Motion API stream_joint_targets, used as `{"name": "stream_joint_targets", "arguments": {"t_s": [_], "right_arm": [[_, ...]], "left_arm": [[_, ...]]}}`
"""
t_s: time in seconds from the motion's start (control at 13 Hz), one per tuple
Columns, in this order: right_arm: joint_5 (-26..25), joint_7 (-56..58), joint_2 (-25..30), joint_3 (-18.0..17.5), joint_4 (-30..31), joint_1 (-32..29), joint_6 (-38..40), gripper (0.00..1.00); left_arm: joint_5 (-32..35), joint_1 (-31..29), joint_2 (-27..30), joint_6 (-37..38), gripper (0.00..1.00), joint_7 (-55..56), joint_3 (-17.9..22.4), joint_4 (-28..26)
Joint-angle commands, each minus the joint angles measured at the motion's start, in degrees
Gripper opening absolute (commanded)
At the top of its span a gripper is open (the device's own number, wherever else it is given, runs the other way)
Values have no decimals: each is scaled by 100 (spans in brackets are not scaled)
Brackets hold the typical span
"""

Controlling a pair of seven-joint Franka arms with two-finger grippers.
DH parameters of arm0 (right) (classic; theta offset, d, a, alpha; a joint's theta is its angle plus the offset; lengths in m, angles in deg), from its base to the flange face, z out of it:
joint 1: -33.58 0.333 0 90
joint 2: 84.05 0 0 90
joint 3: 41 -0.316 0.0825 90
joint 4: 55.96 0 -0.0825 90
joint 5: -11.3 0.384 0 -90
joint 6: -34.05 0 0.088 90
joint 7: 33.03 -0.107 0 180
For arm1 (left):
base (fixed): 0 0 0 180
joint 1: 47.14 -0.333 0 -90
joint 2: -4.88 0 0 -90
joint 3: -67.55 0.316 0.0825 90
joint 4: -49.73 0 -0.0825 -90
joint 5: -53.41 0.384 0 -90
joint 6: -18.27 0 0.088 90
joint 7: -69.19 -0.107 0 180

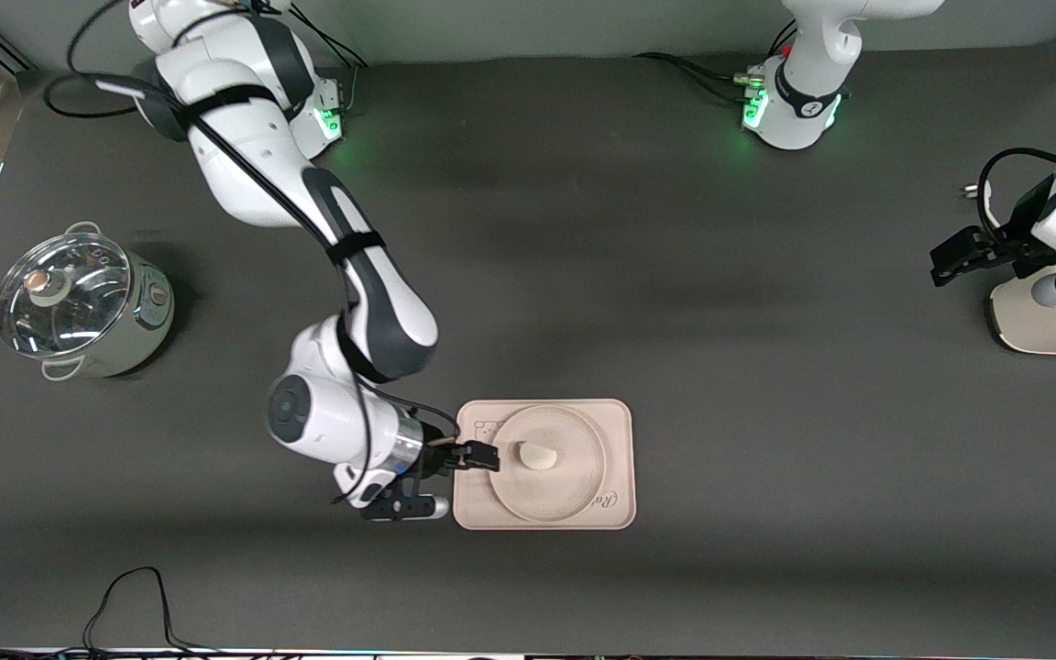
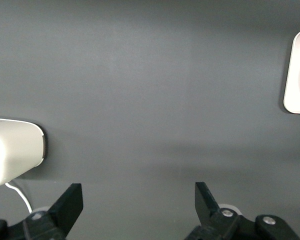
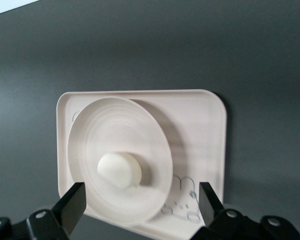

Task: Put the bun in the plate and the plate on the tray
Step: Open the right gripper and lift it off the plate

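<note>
The dark grey matte worktop [image 1: 638,275] carries everything. On it, toward the right arm's end, stands a white electric cooking pot with a glass lid and a round knob [image 1: 79,307], well apart from the task's things. At the left arm's end a cream-white appliance with a rounded base [image 1: 1050,316] sits near the worktop's edge.

Nearer to the front camera than the pot lies the cream-beige rectangular tray with rounded corners [image 1: 615,422], flat on the worktop, with a small bear-like drawing in the corner closest to the right gripper and cursive script in another corner. The round shallow cream-beige plate with a raised rim [image 1: 574,477] rests on the tray, filling most of it. In the right wrist view the plate [image 3: 115,125] lies close to one short edge of the tray [image 3: 200,130]. The small smooth white half-round bun [image 1: 537,455] lies in the plate, a little off its middle.

The right gripper [image 1: 482,456] is well above the worktop by the tray's short edge, just beside the plate's rim, its fingers [image 3: 70,207] spread wide with nothing between them.

The left gripper [image 1: 950,261] waits over the worktop beside the appliance, its fingers [image 2: 70,205] also spread apart and holding nothing
</note>
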Motion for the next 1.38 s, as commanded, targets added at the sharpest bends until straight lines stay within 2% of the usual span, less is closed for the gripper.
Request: {"name": "stream_joint_targets", "arguments": {"t_s": [0.0,0.31,0.54,0.85,1.0,1.31], "right_arm": [[-556,-125,1164,265,688,-8,1093,100],[-1030,-20,2096,1153,688,10,2527,100],[-1804,-28,2510,1444,697,1,3126,100],[-1814,366,2906,2023,898,36,3409,100],[-1823,498,3091,2095,1126,-8,3383,100],[-2042,727,4187,2025,2486,-298,2744,100]], "left_arm": [[5,29,43,21,100,-52,9,3],[5,29,43,12,100,-69,9,12],[5,29,43,12,100,-69,9,12],[5,38,34,12,100,-60,9,12],[5,38,34,12,100,-60,9,12],[5,38,34,12,100,-60,9,12]]}}
